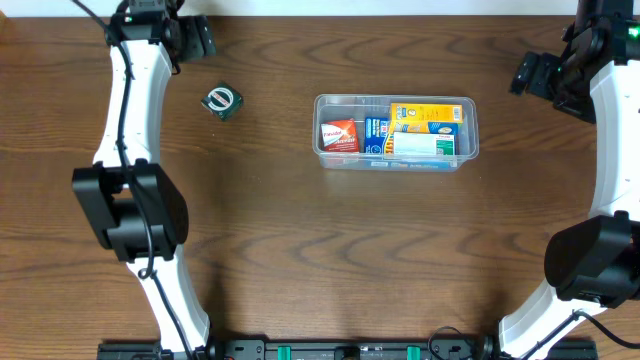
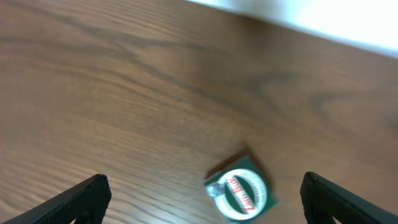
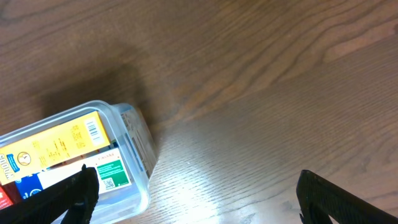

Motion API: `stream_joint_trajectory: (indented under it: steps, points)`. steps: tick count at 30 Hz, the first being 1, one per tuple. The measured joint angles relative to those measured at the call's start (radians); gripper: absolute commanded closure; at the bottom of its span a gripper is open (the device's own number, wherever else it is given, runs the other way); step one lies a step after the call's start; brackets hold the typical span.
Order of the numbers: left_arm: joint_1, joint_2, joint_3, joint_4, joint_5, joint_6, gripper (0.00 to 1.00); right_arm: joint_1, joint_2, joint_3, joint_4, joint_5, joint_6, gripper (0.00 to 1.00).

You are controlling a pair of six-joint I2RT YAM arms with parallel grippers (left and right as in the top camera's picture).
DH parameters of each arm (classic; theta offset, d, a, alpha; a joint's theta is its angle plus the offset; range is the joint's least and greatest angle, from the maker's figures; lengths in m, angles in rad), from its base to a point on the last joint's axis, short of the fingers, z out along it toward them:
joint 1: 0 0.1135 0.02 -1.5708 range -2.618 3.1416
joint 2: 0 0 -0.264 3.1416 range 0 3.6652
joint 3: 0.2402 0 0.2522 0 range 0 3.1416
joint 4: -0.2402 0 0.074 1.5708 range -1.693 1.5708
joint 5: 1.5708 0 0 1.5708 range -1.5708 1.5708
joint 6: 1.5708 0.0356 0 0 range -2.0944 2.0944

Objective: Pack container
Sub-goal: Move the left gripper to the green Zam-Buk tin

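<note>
Clear plastic, the container stands at mid-surface, with small boxes inside. A green packet lies well to its left. Both arms' jaws are released, holding nothing.

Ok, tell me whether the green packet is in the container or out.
Out. The green packet lies on the wooden table, left of the container and well apart from it.

Robotics lab workbench, dark brown wood-grain table, white-and-black jointed left arm and matching right arm, black mounting rail along near edge
</note>
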Motion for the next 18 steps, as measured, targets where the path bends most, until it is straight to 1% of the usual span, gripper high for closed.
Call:
stream_joint_trajectory:
  steps: [5, 8, 12, 18]
  points:
    - [-0.013, 0.076, 0.0, -0.005, 0.026, 0.213, 0.02, 0.0, 0.0, 0.0, 0.0, 0.0, 0.0, 0.01]
    - [-0.02, 0.112, 0.0, -0.01, 0.034, 0.278, 0.02, 0.0, 0.0, 0.0, 0.0, 0.0, 0.0, 0.01]
    - [-0.02, 0.15, 0.0, -0.025, 0.07, 0.337, 0.02, 0.0, 0.0, 0.0, 0.0, 0.0, 0.0, 0.01]
    - [-0.02, 0.191, 0.0, -0.042, 0.121, 0.372, 0.02, 0.0, 0.0, 0.0, 0.0, 0.0, 0.0, 0.01]
